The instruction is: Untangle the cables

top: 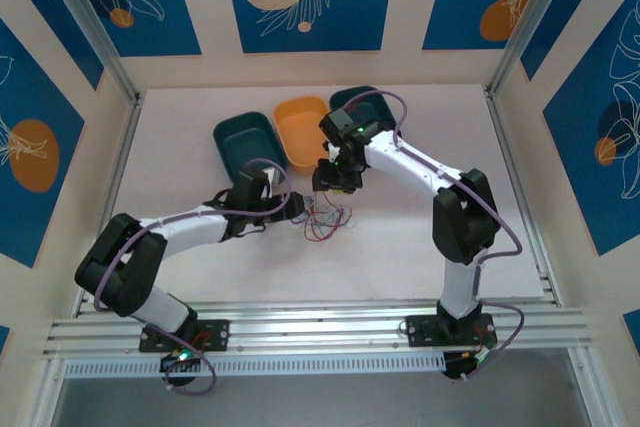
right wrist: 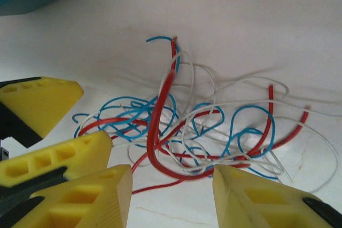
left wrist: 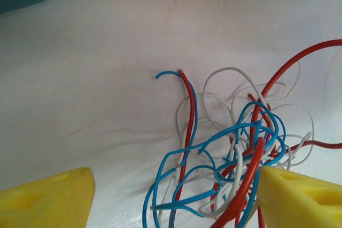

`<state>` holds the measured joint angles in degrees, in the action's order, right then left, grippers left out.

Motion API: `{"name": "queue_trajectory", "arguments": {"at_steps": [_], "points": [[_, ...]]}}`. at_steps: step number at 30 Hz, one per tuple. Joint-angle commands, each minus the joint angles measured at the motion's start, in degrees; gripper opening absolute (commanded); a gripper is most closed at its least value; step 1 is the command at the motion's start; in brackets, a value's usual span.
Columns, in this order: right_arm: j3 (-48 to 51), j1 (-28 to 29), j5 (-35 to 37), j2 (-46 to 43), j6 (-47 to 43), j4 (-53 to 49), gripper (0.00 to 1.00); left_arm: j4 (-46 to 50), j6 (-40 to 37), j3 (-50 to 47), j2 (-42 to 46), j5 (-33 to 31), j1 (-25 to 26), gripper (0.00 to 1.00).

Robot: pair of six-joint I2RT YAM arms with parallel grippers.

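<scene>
The cables (top: 325, 219) are seen bunched on the bench (top: 390, 257), midway between the two arms. The left tool (left wrist: 176, 180) is spread wide around the tangle's near side. The right tool (right wrist: 172, 172) is held partly apart, a red loop (right wrist: 155, 142) lying at its tips, nothing pinched. A grip is being lined up. Next, one strand should be nipped and drawn clear while the rest is pinned.
</scene>
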<state>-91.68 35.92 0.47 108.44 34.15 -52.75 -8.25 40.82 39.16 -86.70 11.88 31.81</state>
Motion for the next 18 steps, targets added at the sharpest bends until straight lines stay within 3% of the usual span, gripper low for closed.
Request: {"name": "queue_trajectory", "arguments": {"at_steps": [1,7,16,18], "points": [[-3.1,1.2,0.8,1.6,-0.4,-1.0,0.43,-2.7,1.3,0.7,-1.0,1.8,-0.6,0.74],[-4.8,2.0,1.8,3.5,-0.5,-1.3,0.32,-3.7,1.7,0.2,-1.0,1.7,-0.6,0.65],[-3.4,2.3,7.5,1.2,-0.2,-2.5,0.01,-3.2,2.0,-1.5,-0.3,0.8,-0.6,0.45],[-2.7,2.2,9.1,-0.6,-0.1,-2.3,0.0,-3.0,2.0,-1.7,-0.3,0.5,-0.6,0.42]]}}
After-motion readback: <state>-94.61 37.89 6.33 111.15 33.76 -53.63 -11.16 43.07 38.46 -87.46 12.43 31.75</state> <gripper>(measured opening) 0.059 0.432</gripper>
